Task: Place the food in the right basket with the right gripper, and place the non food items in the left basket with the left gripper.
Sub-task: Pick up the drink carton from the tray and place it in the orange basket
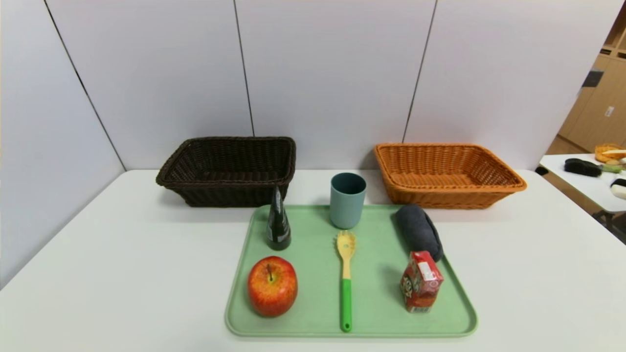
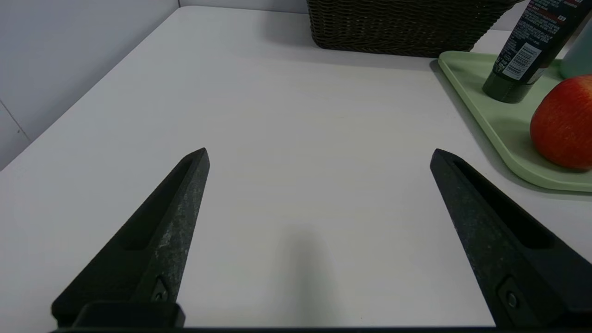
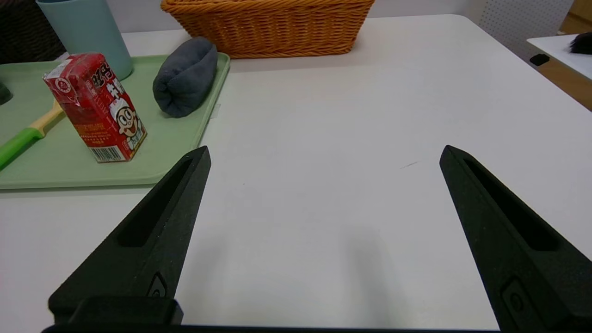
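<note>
On the green tray sit a red-yellow apple, a red drink carton, a dark cone-shaped bottle, a teal-grey cup, a yellow pasta spoon with a green handle and a dark grey rolled cloth. The dark brown left basket and the orange-tan right basket stand behind the tray, both empty. My left gripper hangs open over bare table left of the tray. My right gripper is open over bare table right of the tray. Neither arm shows in the head view.
The white table ends at grey wall panels behind the baskets. A second table with a few loose objects stands at the far right, apart from this one.
</note>
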`<state>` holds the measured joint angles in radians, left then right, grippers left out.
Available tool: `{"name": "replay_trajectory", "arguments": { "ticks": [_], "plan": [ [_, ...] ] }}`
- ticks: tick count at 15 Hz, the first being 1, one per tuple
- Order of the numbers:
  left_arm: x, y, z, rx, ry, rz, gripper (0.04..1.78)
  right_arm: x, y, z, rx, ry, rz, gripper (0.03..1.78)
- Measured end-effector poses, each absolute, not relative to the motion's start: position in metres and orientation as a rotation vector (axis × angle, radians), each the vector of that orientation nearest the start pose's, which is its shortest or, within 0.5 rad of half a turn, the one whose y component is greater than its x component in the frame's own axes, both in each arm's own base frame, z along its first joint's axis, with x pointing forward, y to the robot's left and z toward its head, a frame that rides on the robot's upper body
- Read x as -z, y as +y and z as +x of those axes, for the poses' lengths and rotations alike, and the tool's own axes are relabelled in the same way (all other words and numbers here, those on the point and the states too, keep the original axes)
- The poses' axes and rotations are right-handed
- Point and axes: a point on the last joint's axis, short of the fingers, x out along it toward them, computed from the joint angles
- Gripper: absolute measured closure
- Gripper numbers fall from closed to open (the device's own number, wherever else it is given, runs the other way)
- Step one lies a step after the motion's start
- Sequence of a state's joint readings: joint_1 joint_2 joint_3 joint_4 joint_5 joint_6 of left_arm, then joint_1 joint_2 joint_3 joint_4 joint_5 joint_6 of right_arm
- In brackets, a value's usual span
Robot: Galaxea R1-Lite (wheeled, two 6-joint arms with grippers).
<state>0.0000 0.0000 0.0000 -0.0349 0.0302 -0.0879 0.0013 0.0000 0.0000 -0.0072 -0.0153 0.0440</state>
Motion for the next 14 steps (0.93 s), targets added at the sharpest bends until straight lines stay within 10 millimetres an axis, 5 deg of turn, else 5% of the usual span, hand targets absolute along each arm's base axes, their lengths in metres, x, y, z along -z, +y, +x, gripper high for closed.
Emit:
{"name": "replay_trajectory", "arguments": {
  "ticks": [6, 8, 11, 14],
  "plan": [
    [-0.081, 0.0, -0.024, -0.021, -0.029, -0.058, 0.13, -0.075, 0.0, -0.023, -0.024, 0.015, -0.055, 0.1],
    [-0.105, 0.0, -0.031, -0.008, -0.059, -0.053, 0.13, -0.093, 0.001, -0.028, -0.043, -0.01, -0.047, 0.1],
    [-0.174, 0.0, -0.042, 0.016, -0.056, -0.141, 0.13, -0.166, 0.002, -0.044, -0.108, -0.054, 0.008, 0.1],
    [-0.249, -0.001, -0.031, 0.048, 0.03, -0.253, 0.13, -0.253, 0.004, -0.04, -0.169, 0.021, 0.062, 0.1]
  ]
}}
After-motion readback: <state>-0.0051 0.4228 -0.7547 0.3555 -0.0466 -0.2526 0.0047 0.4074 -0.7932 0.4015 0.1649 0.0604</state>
